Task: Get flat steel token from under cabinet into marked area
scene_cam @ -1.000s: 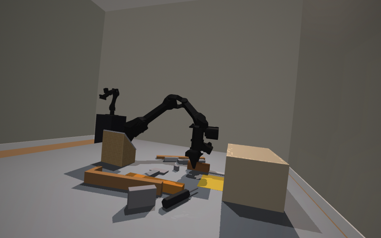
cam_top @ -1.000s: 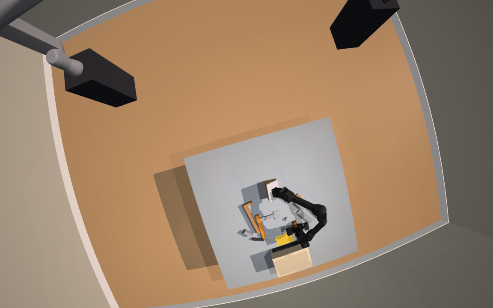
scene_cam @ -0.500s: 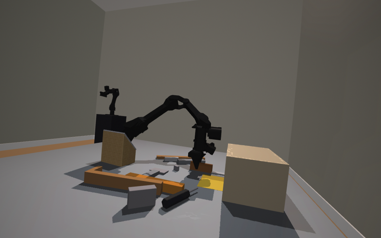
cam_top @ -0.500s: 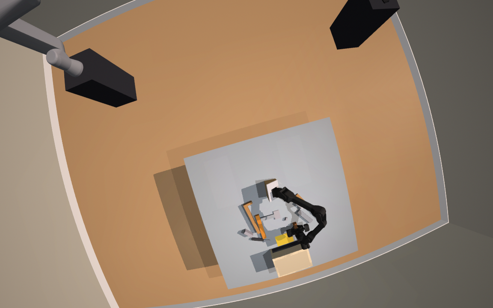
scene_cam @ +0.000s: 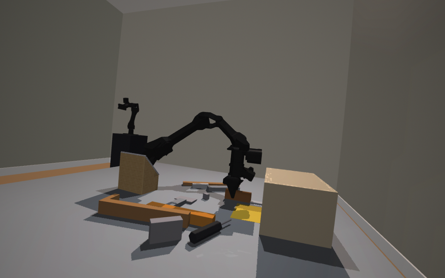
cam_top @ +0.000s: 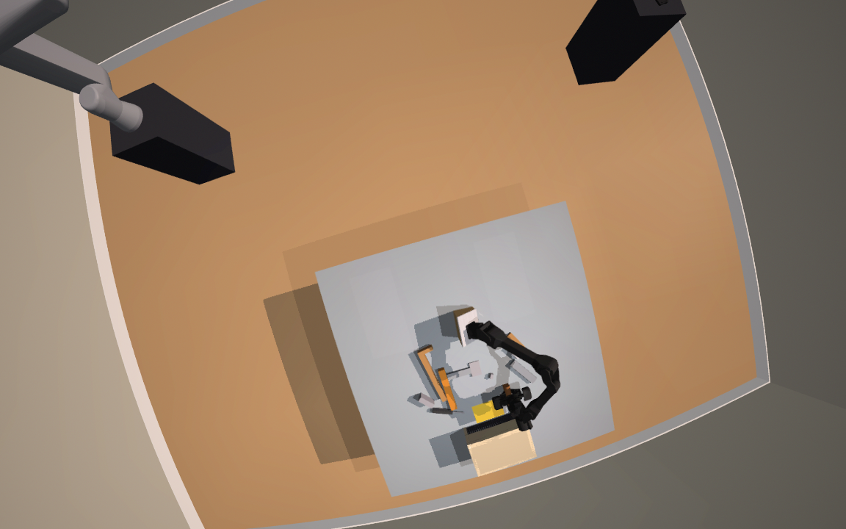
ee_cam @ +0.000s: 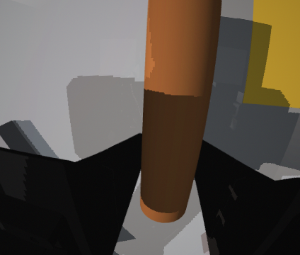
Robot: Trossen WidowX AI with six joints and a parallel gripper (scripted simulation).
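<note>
My gripper (scene_cam: 232, 196) (ee_cam: 169, 142) is shut on the orange-brown handle (cam_top: 507, 389) (scene_cam: 244, 195) (ee_cam: 182, 53) of a tool, low over the table in front of the cabinet. A thin grey shaft (scene_cam: 257, 202) runs from the handle towards the cabinet; its far end is hidden. The cabinet (cam_top: 501, 452) (scene_cam: 298, 211) is a beige box with dark vent slots (cam_top: 479, 426) on its front. The yellow marked area (cam_top: 482, 413) (scene_cam: 252, 215) (ee_cam: 291, 53) lies before it, beside the tool, partly in shadow. I cannot make out the steel token in any view.
An orange angled bar (scene_cam: 141, 211), a brighter orange bar (scene_cam: 205, 218), a grey block (cam_top: 423, 398) (scene_cam: 166, 231) and a black-handled tool (scene_cam: 205, 232) lie to one side. Grey bars (cam_top: 521, 370) lie opposite. A small grey cube (scene_cam: 206, 196) and a wedge-shaped box (scene_cam: 132, 172) stand farther from the cabinet.
</note>
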